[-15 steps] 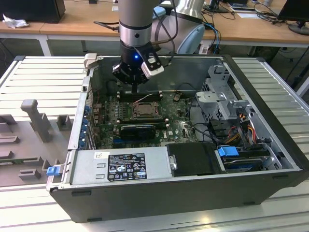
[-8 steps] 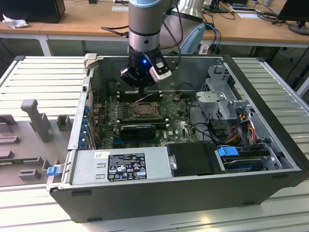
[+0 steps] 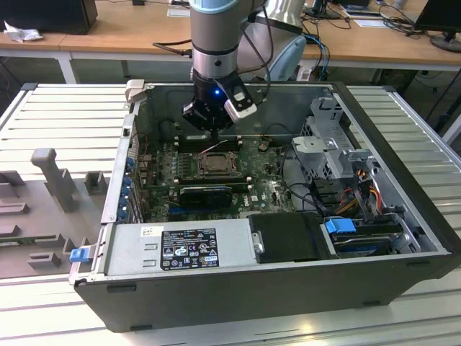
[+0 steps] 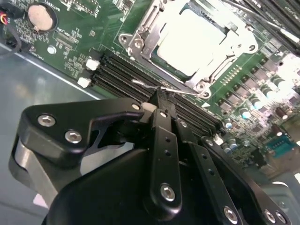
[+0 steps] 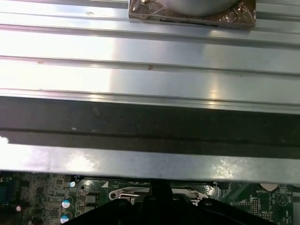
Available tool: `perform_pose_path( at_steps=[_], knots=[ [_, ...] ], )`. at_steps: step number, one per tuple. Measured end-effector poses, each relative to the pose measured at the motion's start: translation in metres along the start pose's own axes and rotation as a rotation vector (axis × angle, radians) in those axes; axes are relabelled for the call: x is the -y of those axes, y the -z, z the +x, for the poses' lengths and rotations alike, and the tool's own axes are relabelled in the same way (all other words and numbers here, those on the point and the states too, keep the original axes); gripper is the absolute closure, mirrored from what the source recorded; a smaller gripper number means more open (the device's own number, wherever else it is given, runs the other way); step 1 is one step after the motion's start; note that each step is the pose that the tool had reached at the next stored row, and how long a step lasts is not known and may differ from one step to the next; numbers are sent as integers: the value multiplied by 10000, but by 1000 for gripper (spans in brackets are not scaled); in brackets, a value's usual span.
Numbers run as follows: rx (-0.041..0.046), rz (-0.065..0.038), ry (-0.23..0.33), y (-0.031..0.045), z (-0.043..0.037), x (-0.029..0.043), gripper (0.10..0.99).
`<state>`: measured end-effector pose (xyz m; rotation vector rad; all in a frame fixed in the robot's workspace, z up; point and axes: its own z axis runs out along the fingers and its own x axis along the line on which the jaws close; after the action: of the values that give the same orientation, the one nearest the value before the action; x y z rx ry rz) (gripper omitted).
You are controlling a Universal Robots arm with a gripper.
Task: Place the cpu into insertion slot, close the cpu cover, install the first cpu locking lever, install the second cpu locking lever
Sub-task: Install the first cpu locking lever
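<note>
The cpu [image 4: 197, 37] lies flat in the insertion slot [image 3: 214, 163] on the green motherboard, its pale metal top showing. The cpu cover [image 4: 146, 29] is down over it, framing the chip. A thin wire locking lever [image 4: 183, 90] runs along the socket's edge, beside the memory slots. My gripper [image 4: 158, 101] is shut, its black fingertips right by the lever's middle, with nothing seen held between them. In the exterior view the gripper [image 3: 209, 128] hangs inside the open computer case, just behind the socket. In the first wrist view the gripper [image 5: 160, 190] sits low against the board.
Long black memory slots [image 4: 122, 75] lie under the fingers. A coin battery [image 4: 40, 15] sits off to the side. The power supply [image 3: 180, 249], drive cage [image 3: 328, 137] and cables [image 3: 360, 194] crowd the case. The case wall [image 5: 150, 126] stands close by.
</note>
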<state>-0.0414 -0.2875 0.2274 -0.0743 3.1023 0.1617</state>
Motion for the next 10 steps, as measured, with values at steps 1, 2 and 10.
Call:
perform_pose_path(
  at_steps=[1,2,10],
  knots=[
    [0,0,-1,-12,-11,2,980],
    [0,1,0,-19,-19,3,980],
    [3,1,0,-129,-146,20,980]
  ],
)
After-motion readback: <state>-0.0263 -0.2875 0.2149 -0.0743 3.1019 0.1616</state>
